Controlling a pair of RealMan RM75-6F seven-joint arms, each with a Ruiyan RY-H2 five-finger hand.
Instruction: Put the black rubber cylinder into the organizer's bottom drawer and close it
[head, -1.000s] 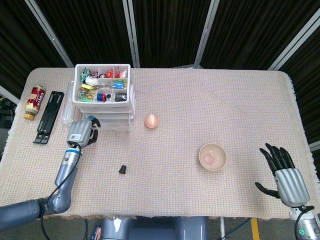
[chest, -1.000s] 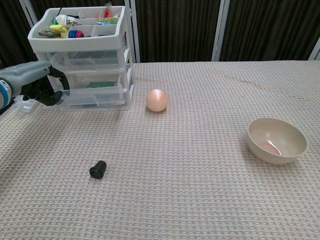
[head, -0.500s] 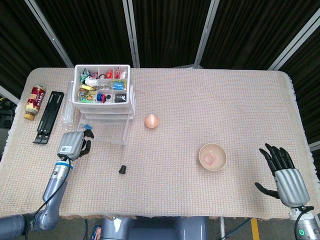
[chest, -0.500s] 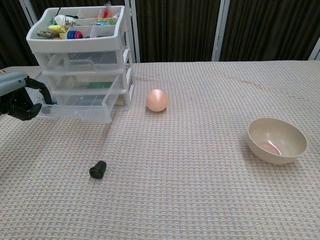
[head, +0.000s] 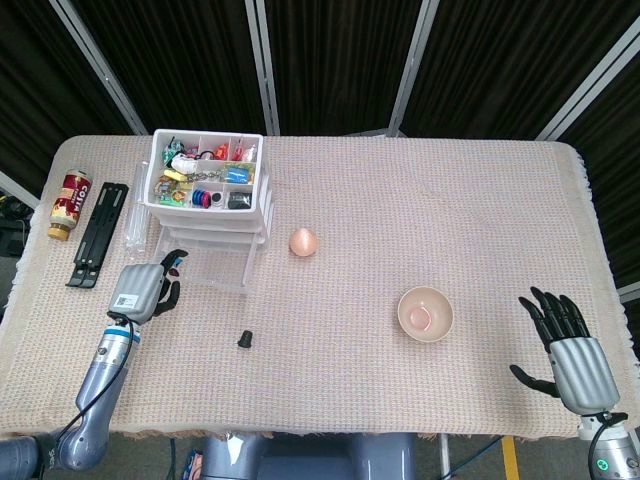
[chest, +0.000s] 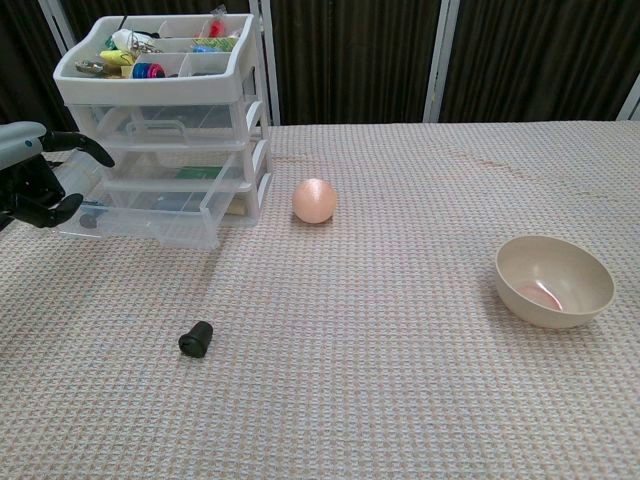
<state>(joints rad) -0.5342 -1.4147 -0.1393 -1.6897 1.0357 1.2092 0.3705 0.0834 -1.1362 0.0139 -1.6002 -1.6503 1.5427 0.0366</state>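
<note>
The black rubber cylinder (head: 244, 339) (chest: 196, 338) lies on the woven mat, in front of the organizer. The white organizer (head: 205, 185) (chest: 160, 110) stands at the back left with small items in its top tray. Its clear bottom drawer (head: 215, 268) (chest: 150, 215) is pulled out toward me. My left hand (head: 145, 288) (chest: 35, 180) sits at the drawer's front left corner with its fingers spread and nothing in it. My right hand (head: 570, 350) rests near the front right corner of the table, fingers apart and empty; the chest view does not show it.
An orange ball (head: 303, 241) (chest: 314, 200) lies right of the organizer. A beige bowl (head: 425, 313) (chest: 553, 282) sits toward the right. A red can (head: 69, 204), a black folding stand (head: 98, 232) and a clear tube (head: 135, 215) lie left of the organizer.
My left hand pulled the bottom drawer out toward the table's front, then spread its fingers off the drawer front. The right hand and the cylinder have not moved.
</note>
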